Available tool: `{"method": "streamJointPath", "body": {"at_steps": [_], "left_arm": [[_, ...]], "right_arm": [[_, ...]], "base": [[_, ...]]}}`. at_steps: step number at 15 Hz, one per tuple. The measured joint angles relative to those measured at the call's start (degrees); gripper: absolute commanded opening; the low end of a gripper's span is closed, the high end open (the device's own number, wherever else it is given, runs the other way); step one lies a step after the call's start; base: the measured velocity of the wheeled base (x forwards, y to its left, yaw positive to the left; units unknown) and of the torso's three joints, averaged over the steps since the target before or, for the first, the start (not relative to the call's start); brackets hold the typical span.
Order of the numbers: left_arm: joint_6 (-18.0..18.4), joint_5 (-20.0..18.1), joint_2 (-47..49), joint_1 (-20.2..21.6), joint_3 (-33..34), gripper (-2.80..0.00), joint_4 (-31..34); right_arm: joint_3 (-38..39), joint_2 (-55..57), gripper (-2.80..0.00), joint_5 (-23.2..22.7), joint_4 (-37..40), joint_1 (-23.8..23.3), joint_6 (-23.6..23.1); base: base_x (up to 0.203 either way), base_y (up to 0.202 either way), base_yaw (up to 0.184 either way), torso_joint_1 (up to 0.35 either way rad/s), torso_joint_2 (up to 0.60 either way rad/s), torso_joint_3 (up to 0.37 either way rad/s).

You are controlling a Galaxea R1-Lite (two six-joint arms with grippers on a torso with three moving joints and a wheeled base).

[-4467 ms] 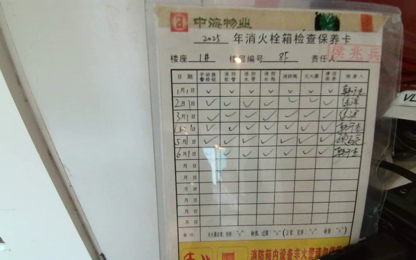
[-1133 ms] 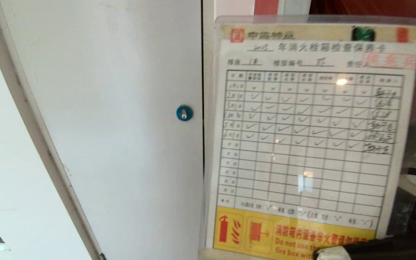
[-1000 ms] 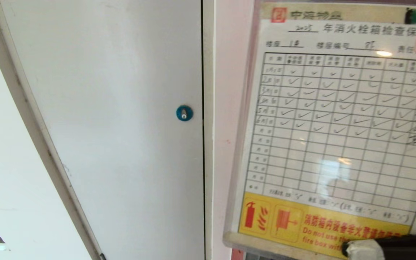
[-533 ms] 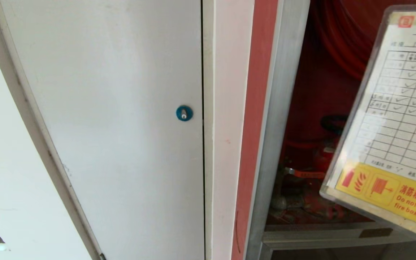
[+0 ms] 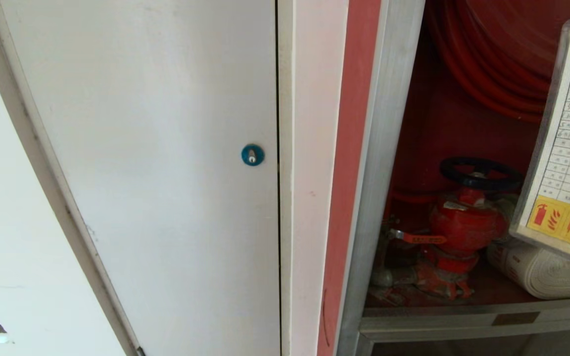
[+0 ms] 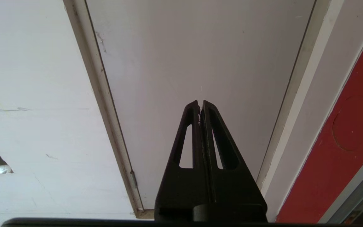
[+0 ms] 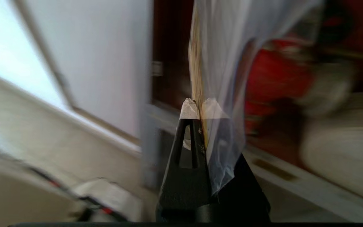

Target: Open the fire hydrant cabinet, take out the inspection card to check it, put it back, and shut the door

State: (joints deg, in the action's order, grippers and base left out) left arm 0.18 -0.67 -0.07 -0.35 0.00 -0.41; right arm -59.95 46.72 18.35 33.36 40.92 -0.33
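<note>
inspection card (image 5: 569,163): I see paper under a glossy clear plastic sleeve
cabinet frame (image 5: 381,163): brushed metal, matt
valve (image 5: 465,225): glossy red paint
white panel (image 5: 156,163): smooth, matt

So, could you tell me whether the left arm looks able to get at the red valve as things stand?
Probably not from where it is. The left gripper, jaws shut, faces the white panel beside the cabinet, while the red valve sits inside, and the card in the right gripper crowds that opening.
</note>
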Motion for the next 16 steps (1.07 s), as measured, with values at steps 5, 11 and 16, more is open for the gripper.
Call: {"method": "streamJointPath", "body": {"at_steps": [5, 11, 16], "left_arm": [[0.0, 0.0, 0.0, 0.0, 0.0, -2.80, 0.0], [0.0, 0.0, 0.0, 0.0, 0.0, -2.80, 0.0], [0.0, 0.0, 0.0, 0.0, 0.0, -2.80, 0.0]], "right_arm": [[-4.9, 5.2, -2.80, 7.5, 5.6, -4.5, -9.7], [-14.6, 12.1, -2.80, 7.8, 6.0, -24.7, -34.0], [-22.8, 19.3, -2.80, 7.6, 6.4, -34.2, -56.1]], "base": [[0.000, 0.000, 0.000, 0.000, 0.00, 0.000], [0.000, 0.000, 0.000, 0.000, 0.00, 0.000], [0.000, 0.000, 0.000, 0.000, 0.00, 0.000]]}}
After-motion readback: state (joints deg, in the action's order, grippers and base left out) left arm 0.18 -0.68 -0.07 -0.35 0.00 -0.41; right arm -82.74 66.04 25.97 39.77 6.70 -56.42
